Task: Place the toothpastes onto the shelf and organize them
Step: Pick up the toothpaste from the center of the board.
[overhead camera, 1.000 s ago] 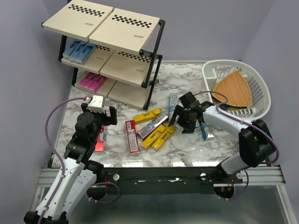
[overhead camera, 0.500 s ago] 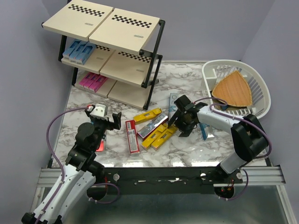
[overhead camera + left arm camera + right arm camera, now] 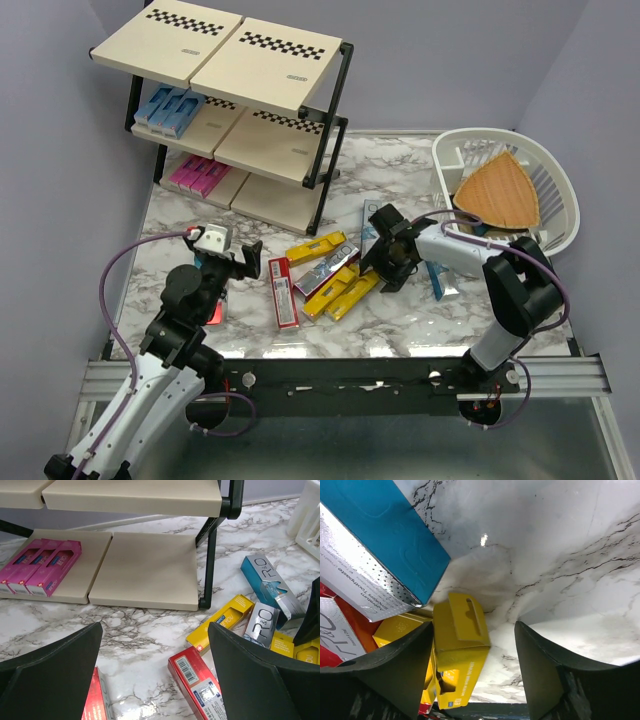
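Observation:
Loose toothpastes lie mid-table: a red box (image 3: 282, 292), yellow boxes (image 3: 340, 293), a silver one (image 3: 327, 268) and a teal one (image 3: 371, 222). The shelf (image 3: 235, 110) at back left holds light blue boxes (image 3: 168, 110) on its middle tier and pink boxes (image 3: 198, 177) on the bottom. My left gripper (image 3: 232, 258) is open and empty, with the red box (image 3: 202, 690) below it toward the right finger and another red box (image 3: 97, 700) by the left finger. My right gripper (image 3: 383, 268) is open over the end of a yellow box (image 3: 457, 655), beside the teal box (image 3: 385, 535).
A white plastic basket (image 3: 555, 195) at the back right holds a wedge-shaped wooden board (image 3: 497, 192). A blue box (image 3: 436, 281) lies under the right forearm. The shelf's black post (image 3: 212, 565) stands just beyond the loose boxes.
My right gripper has moved down onto the end of a yellow box. My left gripper has swung right and slightly nearer, toward the red box.

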`<state>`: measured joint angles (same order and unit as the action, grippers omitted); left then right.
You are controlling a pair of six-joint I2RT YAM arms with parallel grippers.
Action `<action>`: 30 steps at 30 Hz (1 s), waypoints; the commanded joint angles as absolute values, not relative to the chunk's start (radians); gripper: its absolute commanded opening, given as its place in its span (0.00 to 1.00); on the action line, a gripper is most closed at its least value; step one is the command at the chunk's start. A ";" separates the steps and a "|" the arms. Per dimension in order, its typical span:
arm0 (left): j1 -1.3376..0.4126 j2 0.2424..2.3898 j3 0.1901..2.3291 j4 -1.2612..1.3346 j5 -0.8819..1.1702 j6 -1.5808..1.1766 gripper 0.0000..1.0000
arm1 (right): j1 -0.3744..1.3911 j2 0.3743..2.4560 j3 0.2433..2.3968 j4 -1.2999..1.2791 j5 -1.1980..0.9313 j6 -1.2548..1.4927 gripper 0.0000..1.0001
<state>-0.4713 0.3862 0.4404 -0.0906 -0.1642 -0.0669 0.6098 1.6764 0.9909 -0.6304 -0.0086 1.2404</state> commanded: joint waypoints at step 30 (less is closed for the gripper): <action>-0.529 0.614 0.468 0.032 0.424 -0.222 0.99 | 0.617 1.304 0.925 -0.385 -0.074 1.120 0.31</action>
